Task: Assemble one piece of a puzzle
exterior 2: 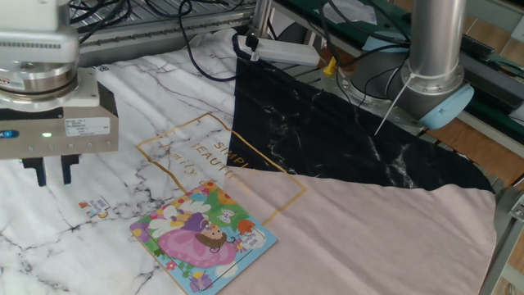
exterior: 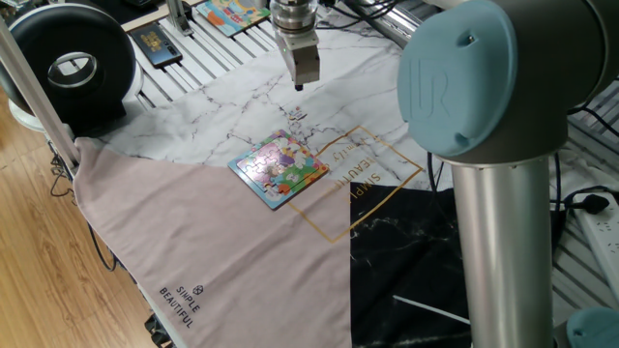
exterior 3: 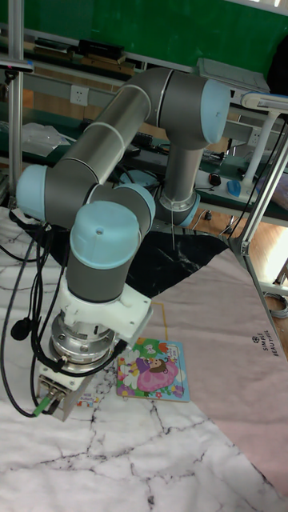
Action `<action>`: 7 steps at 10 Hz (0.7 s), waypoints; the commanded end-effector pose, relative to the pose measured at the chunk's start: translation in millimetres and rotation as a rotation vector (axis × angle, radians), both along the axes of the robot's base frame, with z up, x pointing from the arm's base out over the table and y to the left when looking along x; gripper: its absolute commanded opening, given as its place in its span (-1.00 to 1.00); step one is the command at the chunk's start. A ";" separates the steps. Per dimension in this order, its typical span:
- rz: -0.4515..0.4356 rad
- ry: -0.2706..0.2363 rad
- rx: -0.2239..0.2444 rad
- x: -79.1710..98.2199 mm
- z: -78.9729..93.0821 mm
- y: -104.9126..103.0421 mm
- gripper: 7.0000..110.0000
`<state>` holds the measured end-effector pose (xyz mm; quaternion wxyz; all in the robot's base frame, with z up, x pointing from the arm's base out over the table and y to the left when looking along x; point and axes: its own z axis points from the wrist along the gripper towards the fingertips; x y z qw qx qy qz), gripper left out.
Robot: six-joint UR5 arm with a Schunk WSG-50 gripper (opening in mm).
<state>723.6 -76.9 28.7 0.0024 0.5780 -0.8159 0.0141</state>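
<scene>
The puzzle (exterior: 280, 169) is a small square board with a pastel cartoon picture and a blue rim. It lies flat on the marble-print cloth, and it also shows in the other views (exterior 2: 203, 238) (exterior 3: 154, 370). A small pale loose piece (exterior 2: 97, 204) lies on the cloth just beyond the board's far corner (exterior: 297, 116). My gripper (exterior 2: 51, 171) hangs above the cloth over that piece, pointing straight down (exterior: 299, 85). It is open with nothing between its fingers (exterior 2: 67, 168). In the tall view the wrist hides the fingers.
An orange-edged picture board (exterior: 232, 14) and a dark card (exterior: 155, 43) lie on the slatted table at the back. A black round device (exterior: 73, 63) stands at the left. A black cloth (exterior: 426, 261) and the arm's column (exterior: 503, 213) are at the right.
</scene>
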 end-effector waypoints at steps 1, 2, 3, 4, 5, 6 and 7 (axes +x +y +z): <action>0.126 -0.042 0.054 10.5 1.5 13.0 -0.28; 0.104 -0.052 0.057 11.9 1.0 16.0 -0.28; 0.090 -0.078 0.030 14.7 -9.2 20.2 -0.28; 0.097 -0.078 0.030 15.3 -18.3 22.7 -0.28; 0.115 -0.064 -0.006 12.3 -19.1 13.6 -0.28; 0.122 -0.054 -0.028 12.9 -22.2 6.1 -0.71; 0.137 -0.032 -0.008 8.8 -29.0 10.6 -0.71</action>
